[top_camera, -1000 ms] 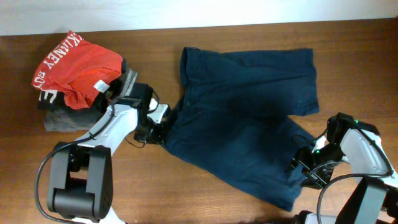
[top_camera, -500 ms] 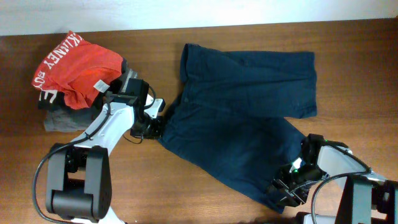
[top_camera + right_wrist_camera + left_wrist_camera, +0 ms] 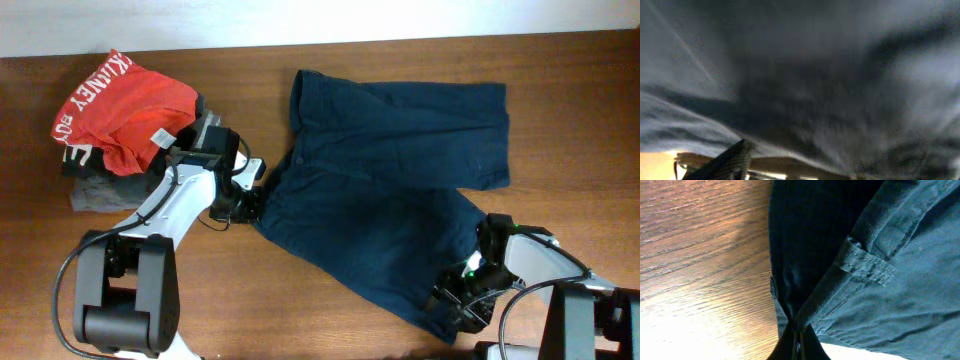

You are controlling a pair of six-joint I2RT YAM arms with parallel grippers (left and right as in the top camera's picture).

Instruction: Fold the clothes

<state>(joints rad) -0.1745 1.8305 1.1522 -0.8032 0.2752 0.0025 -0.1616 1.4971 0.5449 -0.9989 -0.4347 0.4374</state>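
Observation:
The clothes (image 3: 390, 190) are one dark navy garment, a pair of shorts spread flat across the middle of the wooden table (image 3: 560, 80). My left gripper (image 3: 245, 205) is at the garment's left edge. In the left wrist view that gripper (image 3: 799, 342) is shut on a pinch of the navy cloth (image 3: 880, 295) beside a belt loop (image 3: 867, 266). My right gripper (image 3: 455, 300) sits over the lower leg's hem near the table's front edge. In the right wrist view, blurred dark cloth (image 3: 815, 75) fills the frame. Only one of its fingers (image 3: 727, 162) shows, far out to the left, so the jaws stand apart.
A red garment with white lettering (image 3: 125, 105) lies on a grey folded garment (image 3: 98, 192) at the back left, just behind my left arm. Bare wood shows to the right of the shorts and along the front left.
My right arm has swung in from the table's right edge, leftward and toward the front, onto the lower leg hem. The left gripper shifted slightly up and left, still pinching the edge.

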